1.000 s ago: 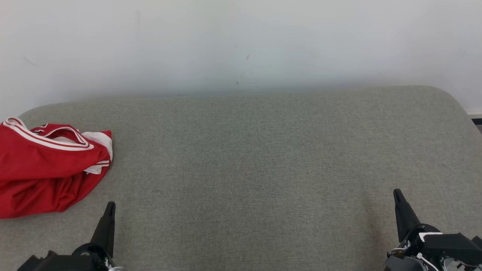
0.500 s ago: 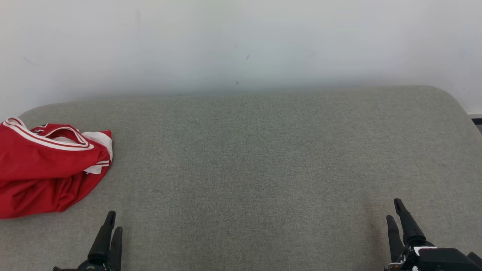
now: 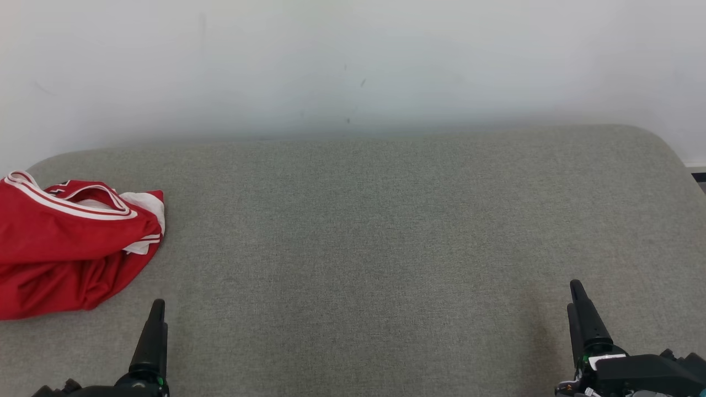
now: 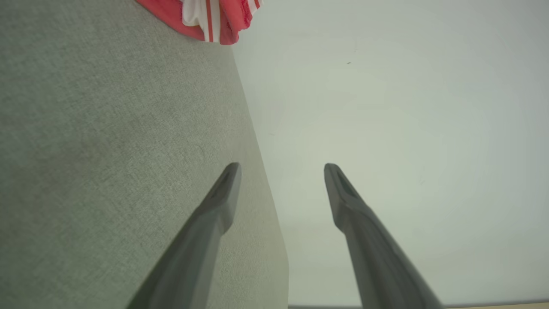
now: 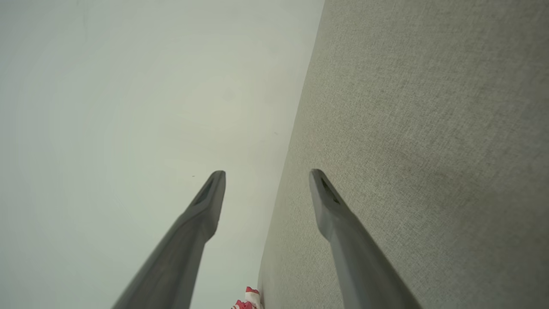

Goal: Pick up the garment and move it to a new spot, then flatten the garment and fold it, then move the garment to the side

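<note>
A broad grey-green woven fabric surface (image 3: 353, 231) with rounded far corners runs from left to right, and a plain white wall (image 3: 353, 49) rises right behind its far edge. The wall carries a few small dark marks (image 3: 362, 83). At the far right, a short dark strip (image 3: 698, 177) shows at the foot of the wall.

The crumpled red fabric garment with white striped trim (image 3: 60, 248) lies in a heap on the surface at the far left, partly cut off by the left edge of the head view. Nothing lies between it and either arm.

The left gripper (image 3: 158, 306) hovers at the near left, just near of the garment and apart from it. The right gripper (image 3: 575, 295) hovers at the near right, well apart from the garment.

From the head, each gripper is seen edge-on, so the gap between its 2 dark fingers is hard to read. The wrist views make it plain: the fingers of both grippers are spread wide, with nothing between them. The left wrist view catches the garment's striped edge beyond the fingertips, and the right wrist view catches a small red and white scrap of it along the wall.
</note>
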